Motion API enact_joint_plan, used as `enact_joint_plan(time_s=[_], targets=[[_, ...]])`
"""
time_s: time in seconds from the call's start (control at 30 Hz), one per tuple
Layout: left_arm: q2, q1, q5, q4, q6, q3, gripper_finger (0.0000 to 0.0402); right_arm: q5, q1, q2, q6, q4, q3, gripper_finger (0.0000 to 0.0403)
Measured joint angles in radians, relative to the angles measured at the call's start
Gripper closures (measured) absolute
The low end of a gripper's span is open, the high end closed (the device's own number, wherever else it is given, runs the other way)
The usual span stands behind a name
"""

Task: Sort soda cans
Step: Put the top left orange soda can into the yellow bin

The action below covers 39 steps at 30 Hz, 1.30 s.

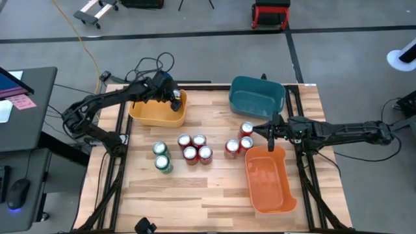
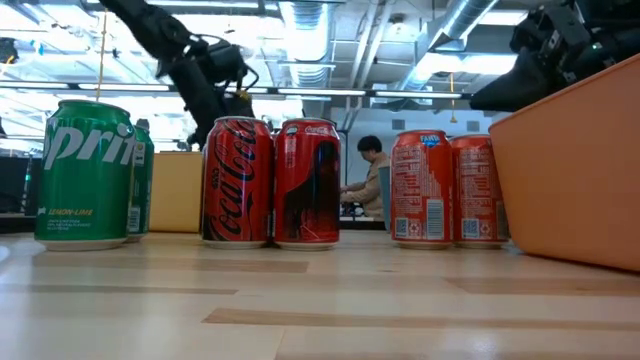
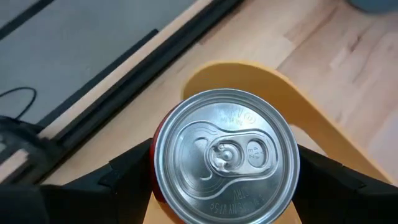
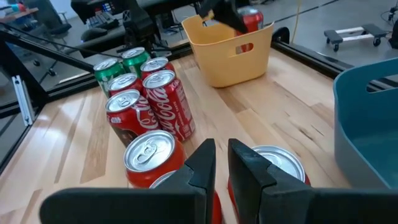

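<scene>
My left gripper [image 1: 174, 101] hangs over the yellow bin [image 1: 158, 114] at the far left, shut on a red soda can [image 3: 227, 155] with a silver top. My right gripper [image 1: 272, 130] hovers shut by three red cans [image 1: 242, 140], between the teal bin and the orange bin. In the right wrist view its fingers [image 4: 221, 155] stand above two of those cans [image 4: 149, 155], touching nothing. A cluster of several red cans [image 1: 194, 147] and two green cans [image 1: 161, 156] stand upright on the table's middle. My left gripper pinches the red can's body just under its top rim [image 3: 163, 186], one finger [image 3: 127, 168] on each side. The fingers come from above, pointing down. The can is upright, its lower end below the yellow bin's rim [image 3: 249, 71].
The teal bin [image 1: 257, 96] sits at the far right and the orange bin [image 1: 270, 181] at the near right, beside my right arm. Bare wood [image 1: 195, 195] lies along the near edge. In the low view a person [image 2: 372, 165] sits in the room behind.
</scene>
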<state>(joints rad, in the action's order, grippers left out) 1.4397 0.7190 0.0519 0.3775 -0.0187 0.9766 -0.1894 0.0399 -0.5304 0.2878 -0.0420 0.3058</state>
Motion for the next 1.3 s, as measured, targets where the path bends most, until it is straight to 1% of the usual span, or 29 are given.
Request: enact_joint_plan(time_s=[0.2, 0.33, 0.67, 0.93, 1.13, 1.3], targets=[[0.000, 0.008, -0.020, -0.096, -0.011, -0.088, 0.0102, -0.001, 0.002, 0.000, -0.007, 0.038, 0.000, 0.0335], [-0.003, 0.008, -0.022, -0.126, -0.017, -0.111, 0.0100, -0.001, 0.002, 0.000, -0.022, 0.036, 0.000, 0.0335], [-0.003, 0.007, -0.022, -0.125, -0.020, -0.114, 0.0092, -0.003, 0.002, 0.000, -0.024, 0.035, 0.000, 0.0335], [-0.029, 0.008, -0.077, -0.096, 0.014, -0.118, 0.0078, -0.004, 0.002, 0.000, -0.020, 0.035, 0.000, 0.0335], [-0.033, 0.007, -0.097, -0.100, 0.014, -0.118, 0.0062, -0.049, 0.002, 0.000, 0.008, 0.039, 0.000, 0.0335], [-0.033, 0.007, -0.089, -0.095, -0.021, -0.116, 0.0057, -0.053, 0.002, 0.000, 0.010, 0.066, 0.000, 0.0335]])
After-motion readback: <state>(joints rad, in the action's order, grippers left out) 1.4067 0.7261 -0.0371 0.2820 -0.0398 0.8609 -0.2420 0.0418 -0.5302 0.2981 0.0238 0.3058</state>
